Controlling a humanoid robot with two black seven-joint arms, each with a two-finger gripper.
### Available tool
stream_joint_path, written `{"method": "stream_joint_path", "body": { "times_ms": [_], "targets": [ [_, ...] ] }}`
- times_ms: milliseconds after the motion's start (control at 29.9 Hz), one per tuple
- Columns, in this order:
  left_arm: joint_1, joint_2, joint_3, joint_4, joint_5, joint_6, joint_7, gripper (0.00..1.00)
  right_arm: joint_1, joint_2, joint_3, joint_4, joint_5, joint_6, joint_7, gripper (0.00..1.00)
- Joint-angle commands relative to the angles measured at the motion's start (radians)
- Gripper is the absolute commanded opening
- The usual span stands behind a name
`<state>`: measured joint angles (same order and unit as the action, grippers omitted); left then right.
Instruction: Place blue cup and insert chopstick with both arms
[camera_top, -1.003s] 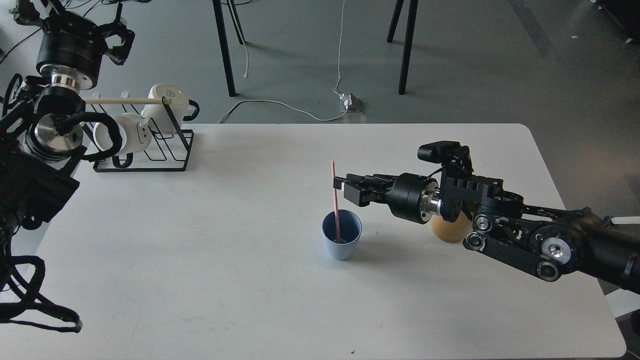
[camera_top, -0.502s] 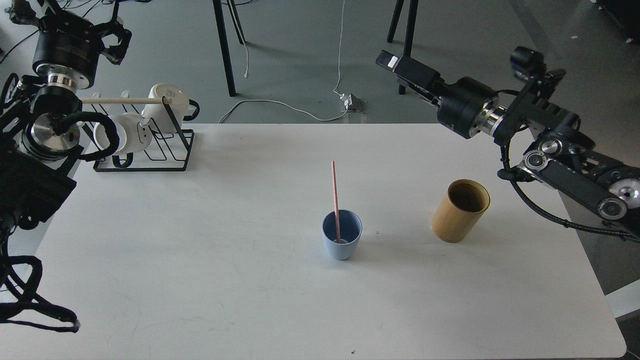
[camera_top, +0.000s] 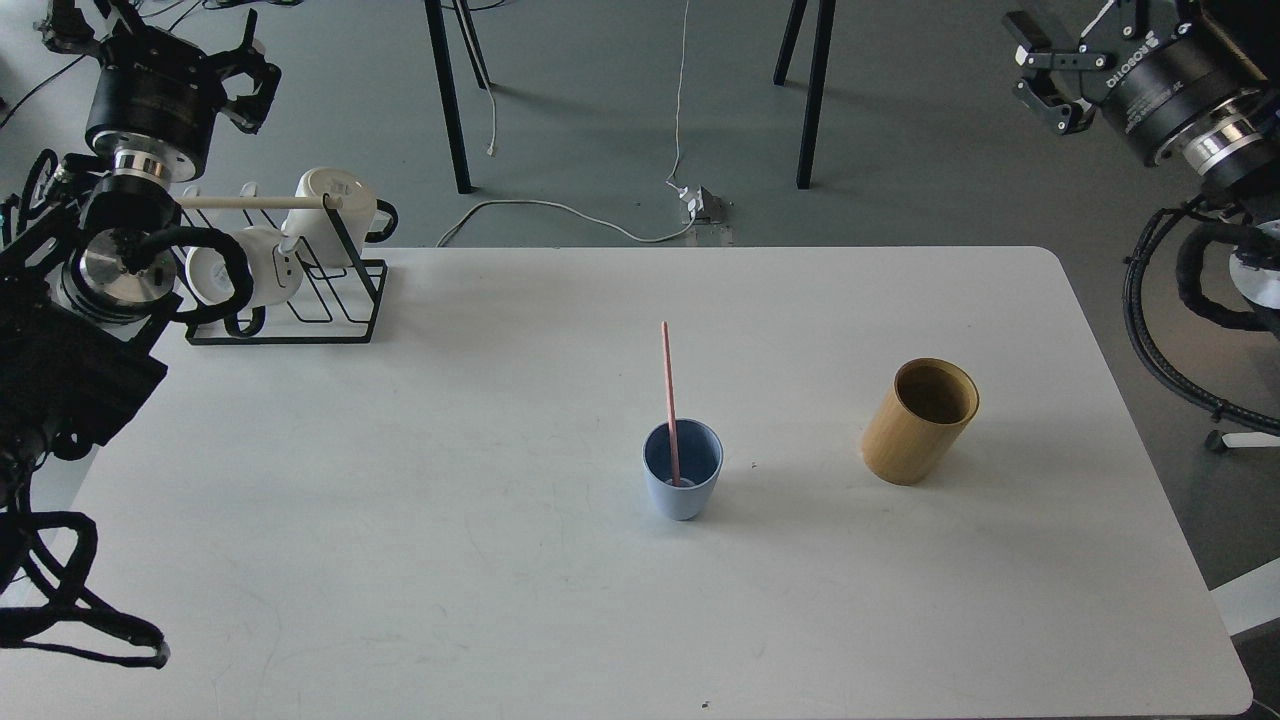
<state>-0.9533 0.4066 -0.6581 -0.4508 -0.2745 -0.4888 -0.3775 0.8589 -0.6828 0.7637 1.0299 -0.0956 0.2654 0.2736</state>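
Note:
The light-blue cup (camera_top: 682, 492) stands upright on the white table (camera_top: 450, 520), a little right of centre. The pink chopstick (camera_top: 668, 385) stands in it, leaning slightly left, with its upper half above the rim. My right gripper (camera_top: 1038, 66) is raised at the top right, beyond the table's far right corner and far from the cup; its fingers are spread and hold nothing. My left gripper (camera_top: 150, 35) is raised at the top left above the rack, its fingers spread and empty.
A tan bamboo cylinder (camera_top: 918, 422) stands upright to the right of the cup. A black wire rack (camera_top: 300, 300) with white mugs (camera_top: 335, 205) and a pale wooden rod sits at the back left corner. Chair legs and cables lie on the floor beyond the table.
My right gripper has left the chopstick and swung up and to the right, off the table. The chopstick stays in the cup. The bamboo cylinder is now uncovered. The left arm has barely shifted.

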Motion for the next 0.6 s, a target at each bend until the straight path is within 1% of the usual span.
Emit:
{"method": "stream_joint_path", "body": {
  "times_ms": [0,100,134,201,301,401,568],
  "targets": [
    [0.001,0.000,-0.003,0.000,0.000,0.000,-0.001,0.99,-0.001,0.009,0.011,-0.109,0.190,0.073,-0.008,1.00],
    [0.004,-0.003,-0.003,0.000,0.000,0.000,-0.001,0.99,-0.006,0.020,0.023,-0.220,0.270,0.204,-0.010,1.00],
    [0.005,-0.003,-0.003,0.000,0.000,0.000,-0.001,0.99,-0.009,0.034,0.028,-0.256,0.307,0.223,-0.016,1.00],
    [0.005,-0.003,-0.003,-0.002,0.000,0.000,-0.001,0.99,-0.011,0.071,0.035,-0.339,0.378,0.223,-0.052,1.00],
    [0.007,-0.005,-0.003,-0.002,0.000,0.000,-0.001,0.99,-0.008,0.144,0.083,-0.444,0.409,0.223,-0.103,1.00],
    [0.007,-0.005,-0.003,-0.003,0.000,0.000,-0.003,0.99,-0.009,0.186,0.141,-0.465,0.409,0.223,-0.113,1.00],
    [0.022,-0.012,-0.005,-0.005,0.000,0.000,-0.006,0.99,-0.006,0.187,0.141,-0.439,0.402,0.223,-0.113,1.00]
  ]
}}
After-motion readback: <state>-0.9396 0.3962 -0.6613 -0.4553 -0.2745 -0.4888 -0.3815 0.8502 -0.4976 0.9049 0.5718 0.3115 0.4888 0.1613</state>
